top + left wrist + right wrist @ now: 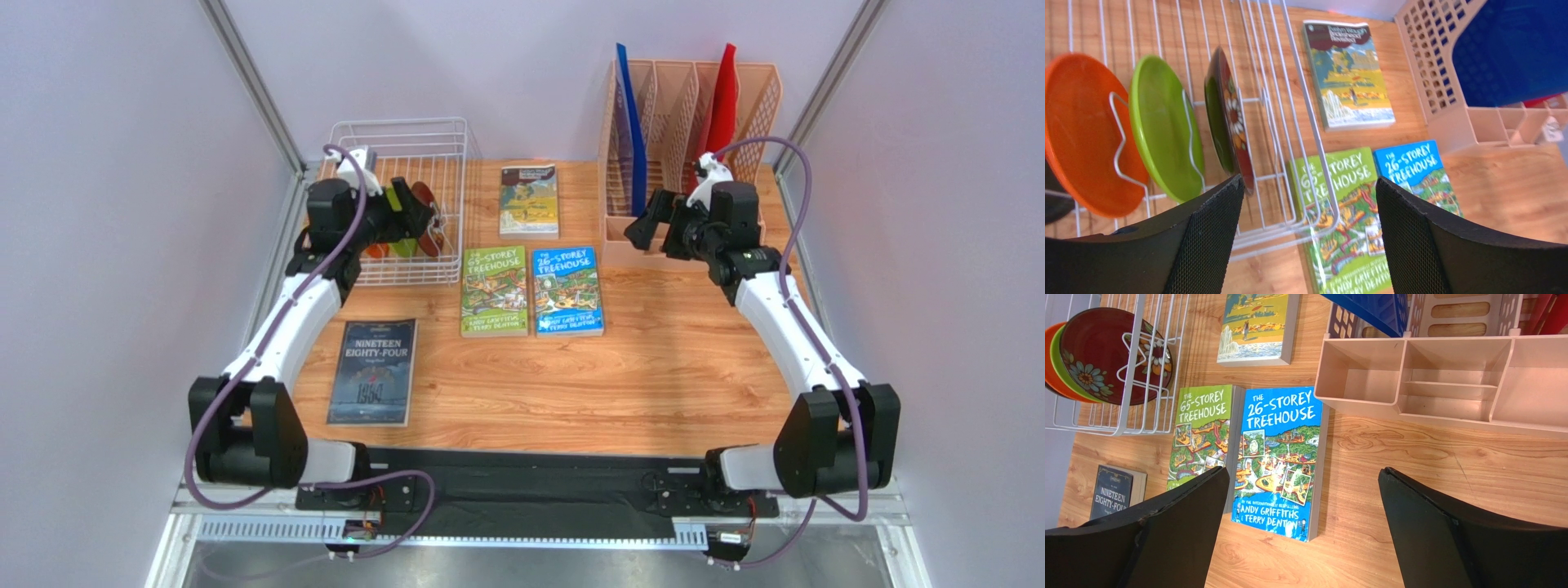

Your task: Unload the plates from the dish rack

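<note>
Plates (pixel 1165 128) stand in the dish rack (pixel 405 159), outside left jaws.

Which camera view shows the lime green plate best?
The left wrist view: the lime green plate stands on edge in the dish rack, its face showing, between the orange plate and the dark red patterned plate. The right wrist view shows only its thin rim. In the top view the left hand mostly hides it.
</note>
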Available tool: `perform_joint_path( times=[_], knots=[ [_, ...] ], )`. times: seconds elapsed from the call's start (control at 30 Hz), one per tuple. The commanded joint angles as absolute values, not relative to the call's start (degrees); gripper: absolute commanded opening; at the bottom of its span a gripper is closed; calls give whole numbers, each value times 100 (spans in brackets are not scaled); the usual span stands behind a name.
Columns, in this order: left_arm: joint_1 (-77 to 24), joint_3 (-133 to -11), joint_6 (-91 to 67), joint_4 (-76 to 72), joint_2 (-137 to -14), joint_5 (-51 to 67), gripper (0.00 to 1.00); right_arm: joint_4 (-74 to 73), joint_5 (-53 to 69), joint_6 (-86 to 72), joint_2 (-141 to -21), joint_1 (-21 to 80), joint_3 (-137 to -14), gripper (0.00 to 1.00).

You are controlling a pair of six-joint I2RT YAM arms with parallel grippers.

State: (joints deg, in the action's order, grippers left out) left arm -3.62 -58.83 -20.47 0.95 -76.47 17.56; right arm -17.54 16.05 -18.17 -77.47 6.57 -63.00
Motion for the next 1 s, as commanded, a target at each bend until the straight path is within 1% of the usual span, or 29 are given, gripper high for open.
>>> perform_joint_path(
  times=[0.0, 0.03, 0.2, 0.4, 0.6, 0.67, 0.7, 0.73, 0.8, 0.83, 0.9, 0.93, 0.97],
  knots=[
    [-676, -6609, -1556, -492, -8199, 792, 83, -1565, 1845, -1767, -7919, 650, -6469, 100],
    [-790, -6696, -1486, -492, -8313, 478, 82, -1547, 1872, -1767, -8006, 650, -6495, 100],
    [-1037, -7136, -1336, -396, -9069, -709, 81, -1503, 2004, -1793, -8156, 659, -6574, 99],
    [-1248, -7321, -1283, -351, -9624, -1765, 80, -1485, 1960, -1705, -8139, 659, -6574, 99],
    [-1266, -7304, -1450, -352, -9905, -1960, 79, -1494, 1960, -1661, -8244, 659, -6644, 98],
    [-1274, -7330, -1520, -290, -10045, -1960, 74, -1494, 1986, -1661, -8279, 659, -6662, 96],
    [-1266, -7321, -1599, -290, -10081, -1969, 72, -1503, 1995, -1661, -8305, 659, -6671, 96],
    [-1274, -7260, -1617, -316, -10116, -1969, 66, -1503, 2004, -1661, -8323, 659, -6671, 95],
    [-1274, -7199, -1678, -395, -10151, -1908, 60, -1494, 2030, -1661, -8332, 659, -6671, 92],
    [-1274, -7172, -1687, -422, -10204, -1881, 52, -1485, 2022, -1670, -8341, 659, -6671, 91],
    [-1274, -7163, -1714, -404, -10239, -1872, 41, -1485, 2030, -1652, -8358, 659, -6662, 89],
    [-1274, -7146, -1714, -387, -10239, -1863, 26, -1485, 2013, -1652, -8376, 659, -6662, 89],
    [-1283, -7137, -1714, -387, -10231, -1881, 19, -1485, 2013, -1652, -8376, 659, -6671, 89]
  ],
)
